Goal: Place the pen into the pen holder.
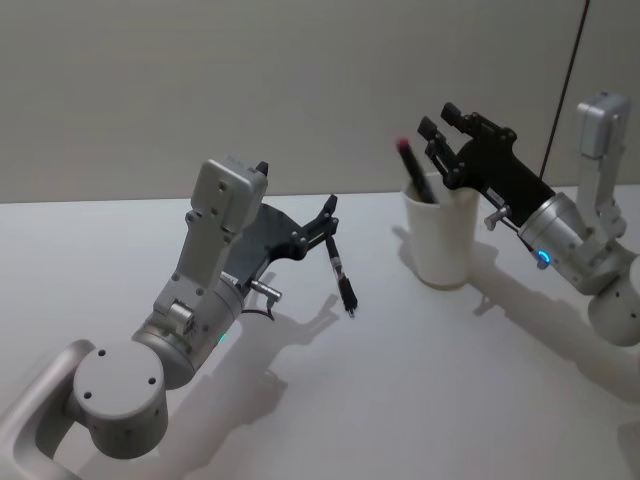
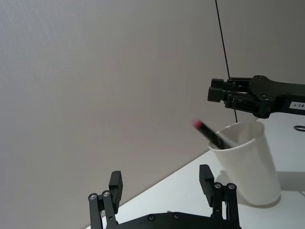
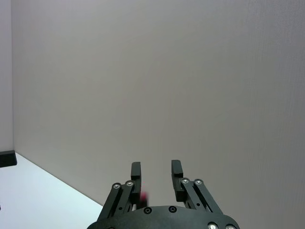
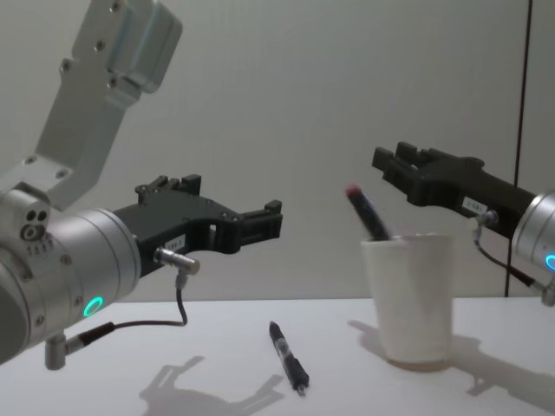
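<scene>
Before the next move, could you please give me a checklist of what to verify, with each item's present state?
1. White paper cup upright on the white table: ok.
2. Black pen with a red end leaning inside the cup: ok.
3. Second black pen in the cup: not ok; it lies on the table.
4. Left claw open, empty, above the lying pen: ok.
5. Right claw open, empty, above the cup's rim, touching nothing: ok.
</scene>
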